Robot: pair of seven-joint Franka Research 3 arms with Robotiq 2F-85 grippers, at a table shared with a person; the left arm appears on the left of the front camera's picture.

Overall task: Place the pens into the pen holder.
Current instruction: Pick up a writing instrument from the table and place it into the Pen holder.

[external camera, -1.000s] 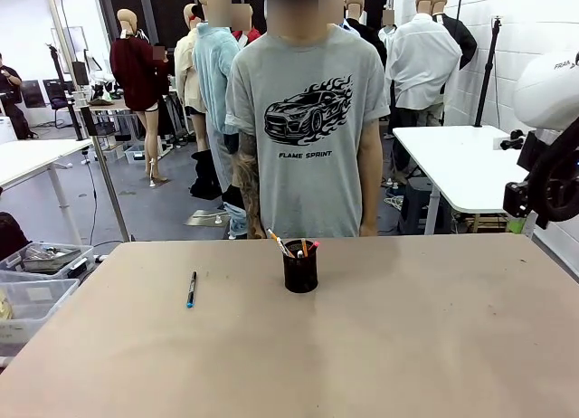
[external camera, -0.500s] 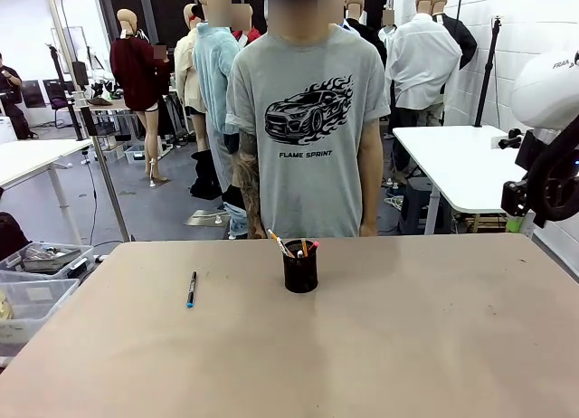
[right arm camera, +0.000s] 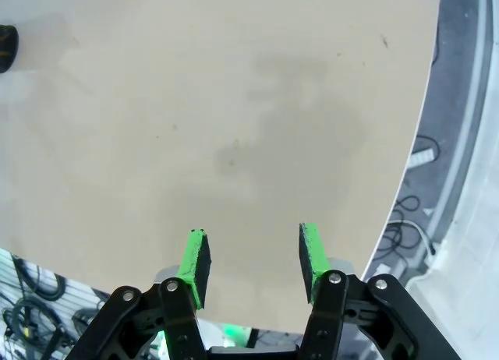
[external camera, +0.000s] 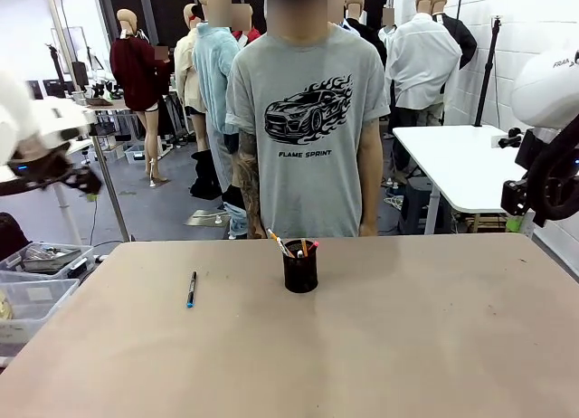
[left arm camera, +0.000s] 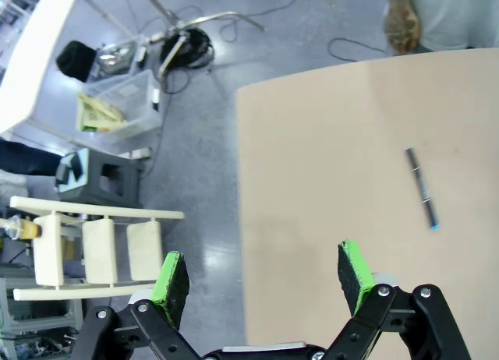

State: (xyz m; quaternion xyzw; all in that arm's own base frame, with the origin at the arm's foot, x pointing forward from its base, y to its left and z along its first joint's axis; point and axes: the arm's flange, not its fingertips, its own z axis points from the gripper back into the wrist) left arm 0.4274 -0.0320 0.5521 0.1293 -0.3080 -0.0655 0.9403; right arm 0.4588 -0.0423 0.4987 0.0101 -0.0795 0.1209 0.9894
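pens [external camera: 280, 242] in pen holder [external camera: 300, 273], loose pen [external camera: 192, 289] left

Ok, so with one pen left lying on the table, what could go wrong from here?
The loose pen lies flat and thin on the table, so the open left gripper may nudge or roll it rather than pinch it. The pen holder already has other pens leaning out of it; dropping in another could knock them or tip the cup.
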